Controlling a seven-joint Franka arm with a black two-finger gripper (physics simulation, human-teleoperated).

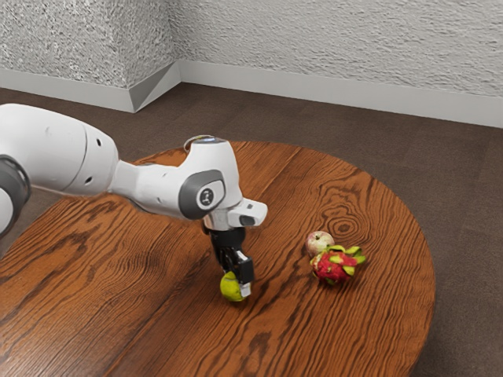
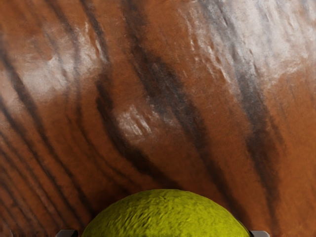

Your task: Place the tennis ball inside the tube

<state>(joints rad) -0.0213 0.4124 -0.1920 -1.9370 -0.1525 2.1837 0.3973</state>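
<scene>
The gripper (image 1: 237, 284) points down near the middle of the round table, one finger against the ball's side toward the exterior view's right. It is shut on the tennis ball (image 1: 231, 287), a yellow-green ball low over the wood; whether it touches the table I cannot tell. The far finger is hidden by the ball. In the wrist view, the top of the tennis ball (image 2: 165, 215) lies between the two fingertips of the gripper (image 2: 163, 234), one close on either side.
A pale red and yellow apple (image 1: 319, 243) touches or nearly touches a red dragon fruit (image 1: 334, 266) with green-yellow scales, toward the exterior view's right. The wooden table (image 1: 377, 314) has a curved edge there. Textured walls stand beyond the brown floor.
</scene>
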